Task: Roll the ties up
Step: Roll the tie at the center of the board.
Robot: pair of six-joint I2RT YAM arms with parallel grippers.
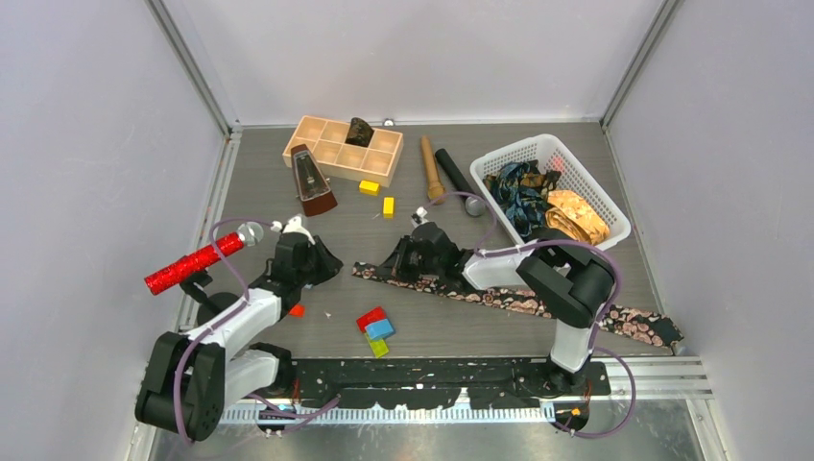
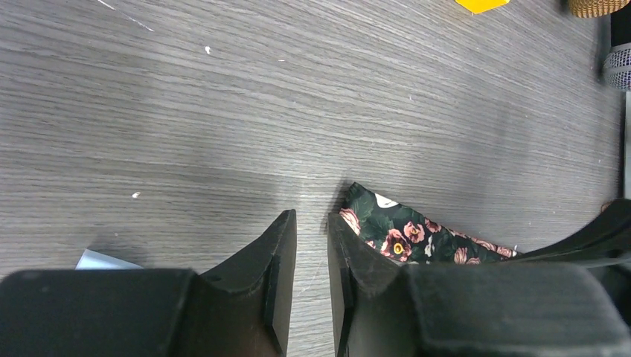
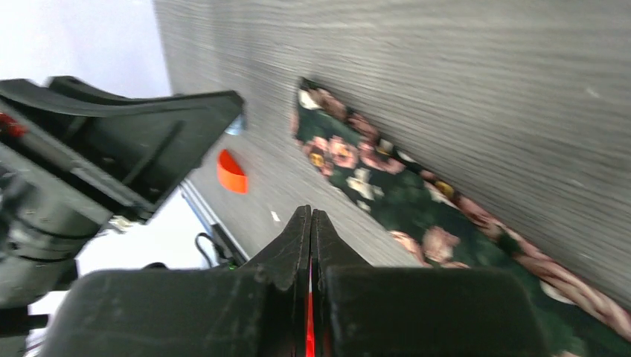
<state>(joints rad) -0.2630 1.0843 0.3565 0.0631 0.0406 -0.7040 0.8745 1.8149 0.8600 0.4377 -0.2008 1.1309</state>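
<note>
A long black tie (image 1: 523, 300) with pink flowers lies flat across the table, its narrow tip (image 2: 387, 227) pointing left. My left gripper (image 2: 312, 223) hovers just left of that tip, slightly open, with only bare table in the gap. In the top view the left gripper (image 1: 323, 262) and the right gripper (image 1: 395, 259) face each other over the tie's left end. My right gripper (image 3: 310, 213) is shut, with nothing seen between its fingers, and the tie (image 3: 372, 182) runs past it on the right. A blue-teal tie (image 1: 518, 190) and a golden-orange tie (image 1: 576, 216) lie in the white basket (image 1: 614, 206). A dark brown roll (image 1: 360, 132) sits in the wooden tray (image 1: 317, 130).
A metronome (image 1: 312, 181), a red glittery microphone (image 1: 192, 264), two yellow blocks (image 1: 369, 187), a gold-brown microphone (image 1: 431, 168) and a black microphone (image 1: 459, 181) lie around. Coloured blocks (image 1: 374, 327) and an orange piece (image 1: 297, 309) sit near the front.
</note>
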